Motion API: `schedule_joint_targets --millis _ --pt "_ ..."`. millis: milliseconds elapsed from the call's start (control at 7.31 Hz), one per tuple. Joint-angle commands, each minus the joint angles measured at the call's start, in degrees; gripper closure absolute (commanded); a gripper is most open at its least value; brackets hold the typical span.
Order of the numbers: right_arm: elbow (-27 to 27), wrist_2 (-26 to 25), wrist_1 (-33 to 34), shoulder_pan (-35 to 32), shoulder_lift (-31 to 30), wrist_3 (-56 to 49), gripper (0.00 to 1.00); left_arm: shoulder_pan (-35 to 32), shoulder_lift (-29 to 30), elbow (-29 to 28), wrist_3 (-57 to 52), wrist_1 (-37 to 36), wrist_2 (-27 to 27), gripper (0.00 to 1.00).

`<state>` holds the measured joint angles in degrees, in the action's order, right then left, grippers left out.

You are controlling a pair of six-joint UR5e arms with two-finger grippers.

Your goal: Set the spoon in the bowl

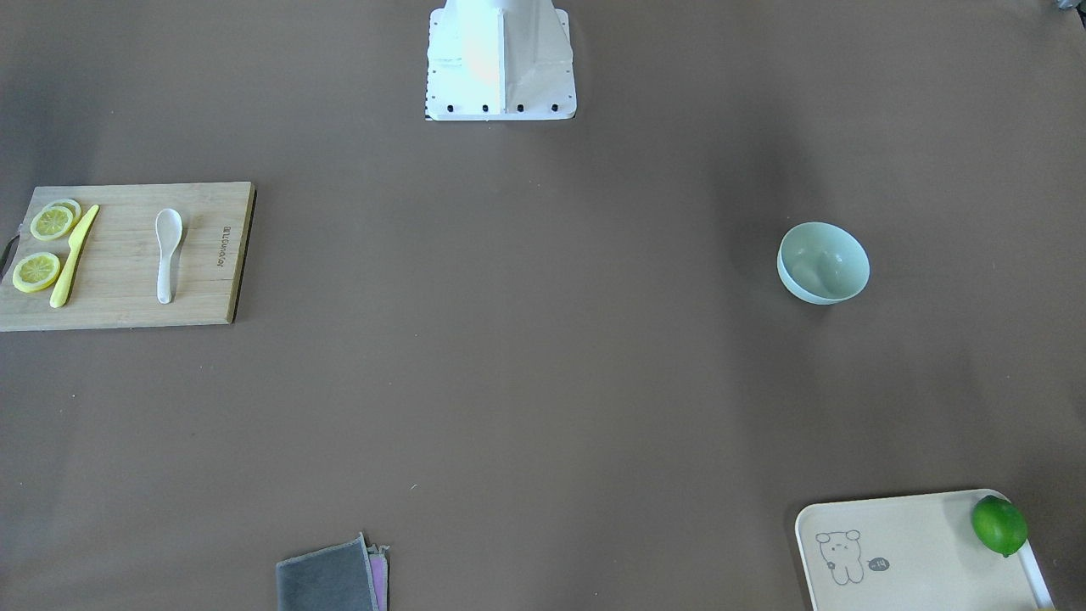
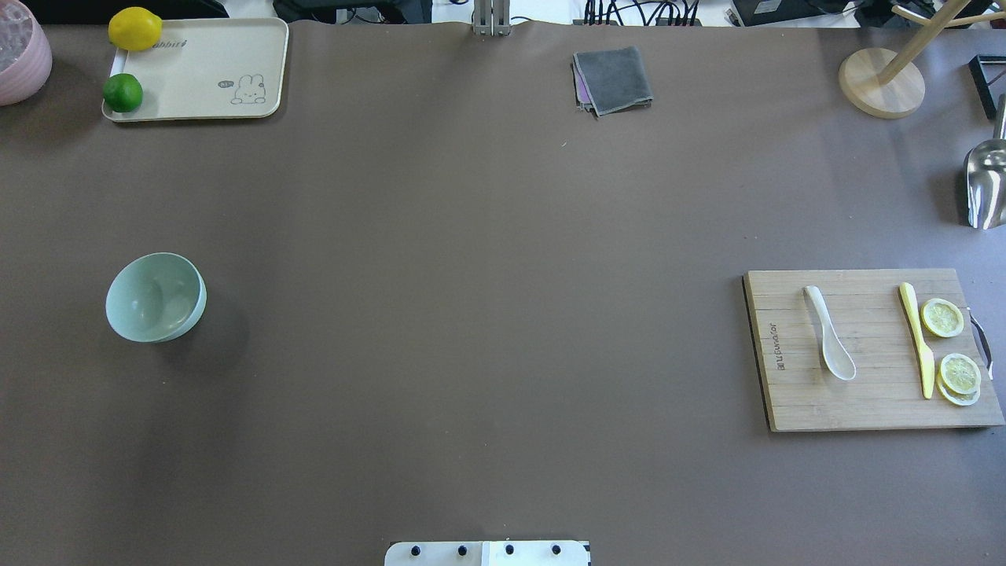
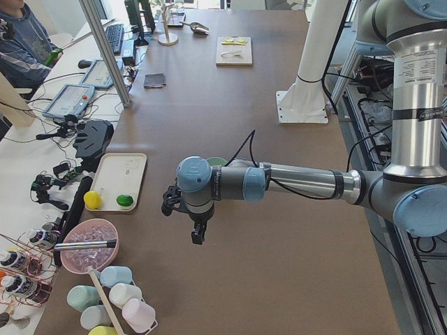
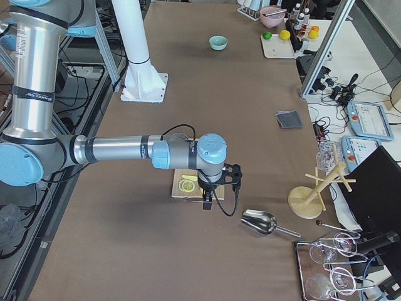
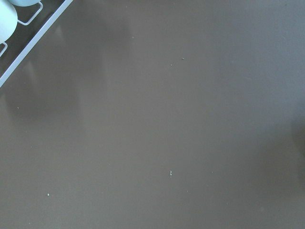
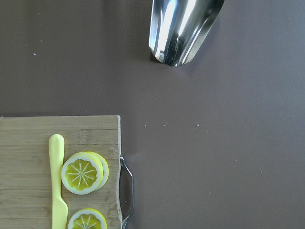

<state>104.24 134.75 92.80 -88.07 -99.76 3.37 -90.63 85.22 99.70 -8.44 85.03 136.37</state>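
Observation:
The white spoon (image 1: 167, 255) lies on a wooden cutting board (image 1: 204, 288), scoop toward the robot; the overhead view shows it too (image 2: 829, 343). The mint-green bowl (image 1: 823, 262) stands empty on the other side of the table (image 2: 156, 297). Both grippers show only in the side views. The left gripper (image 3: 198, 234) hangs above the table near the bowl's end. The right gripper (image 4: 207, 202) hangs above the board's outer end. I cannot tell whether either is open or shut. The wrist views show no fingers.
A yellow knife (image 2: 917, 338) and lemon slices (image 2: 942, 317) share the board. A metal scoop (image 2: 986, 185) and wooden stand (image 2: 880, 82) lie beyond it. A tray (image 2: 204, 86) with a lime and lemon, a pink bowl (image 2: 20, 51) and a grey cloth (image 2: 613, 79) line the far edge.

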Motion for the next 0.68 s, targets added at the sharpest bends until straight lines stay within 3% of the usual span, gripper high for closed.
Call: schedule_joint_targets --millis 0,547 --pt "0.0 0.4 0.0 0.0 0.0 0.2 0.0 0.0 -0.4 -0.3 0.0 0.1 0.0 0.02" --pt "-0.2 0.0 -0.1 0.0 0.1 0.1 0.0 0.0 -0.4 -0.6 -0.1 0.2 0.2 0.02"
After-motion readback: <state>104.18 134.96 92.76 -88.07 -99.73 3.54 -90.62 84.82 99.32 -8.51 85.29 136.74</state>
